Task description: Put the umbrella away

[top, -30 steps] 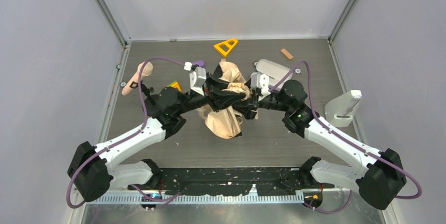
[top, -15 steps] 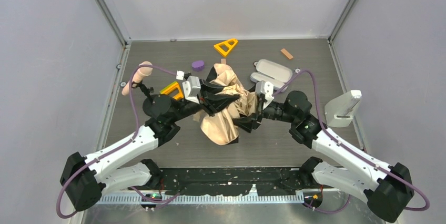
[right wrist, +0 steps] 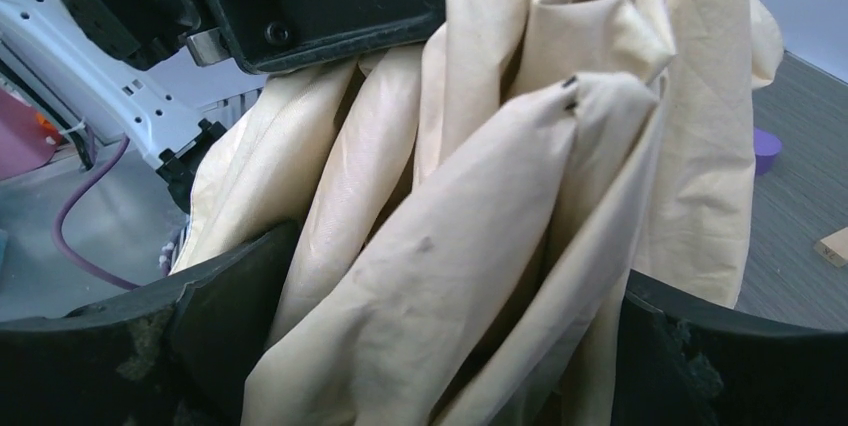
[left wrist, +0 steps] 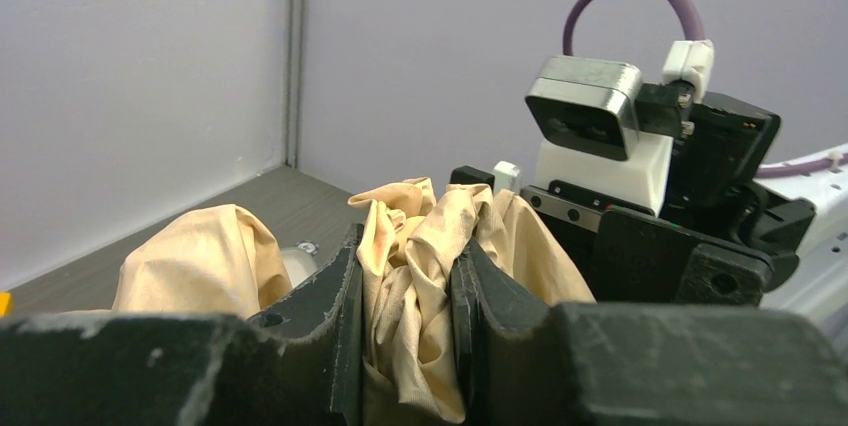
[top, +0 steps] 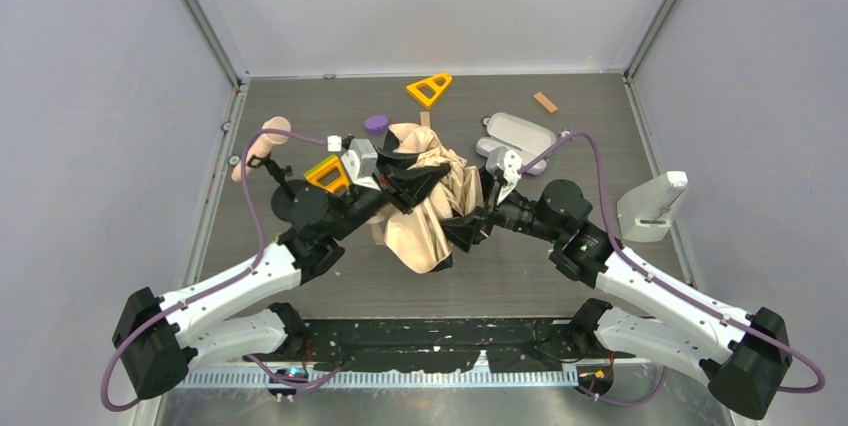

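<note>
The umbrella (top: 425,208) is a crumpled pale beige bundle held up between both arms at the middle of the table. My left gripper (top: 413,182) grips its upper part from the left. In the left wrist view the left gripper (left wrist: 405,316) is shut on a bunch of umbrella fabric (left wrist: 415,246). My right gripper (top: 463,227) reaches in from the right, lower down. In the right wrist view the right gripper (right wrist: 440,346) stands open, wide around several long folds of the canopy (right wrist: 480,246). The shaft and handle are hidden.
A yellow triangle (top: 430,88), a purple piece (top: 377,124), a wooden block (top: 545,102) and a lavender-grey case (top: 517,133) lie at the back. A pink-headed microphone (top: 262,144) and an orange triangle (top: 326,174) sit at left. A grey-white holder (top: 652,206) stands at right.
My right gripper has opened and shifted lower on the canopy. The left arm has drawn back slightly leftward, uncovering more of the purple piece and the orange triangle. The bundle hangs longer.
</note>
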